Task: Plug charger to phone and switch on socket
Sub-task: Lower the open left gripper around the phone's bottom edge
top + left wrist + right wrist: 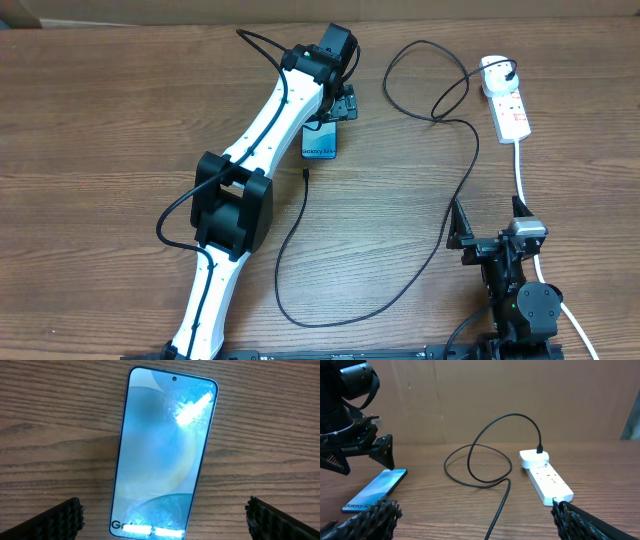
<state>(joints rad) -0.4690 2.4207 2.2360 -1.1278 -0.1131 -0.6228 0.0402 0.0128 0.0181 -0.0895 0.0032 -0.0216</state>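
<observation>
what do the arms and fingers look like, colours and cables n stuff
The left arm has long white links joined by bulky black joints, with a black cable looping alongside. The right arm shows mostly black, with a grey block on top. Both sets of fingers are black, wedge-shaped, with studded pads.

phone [321, 140] left of socket [508, 108], charger [515, 414] looping between, tip [305, 174] seemingly near phone

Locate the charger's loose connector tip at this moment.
In the overhead view the connector tip lies on the table, left of centre, just short of the near end of the phone, unplugged.
</observation>
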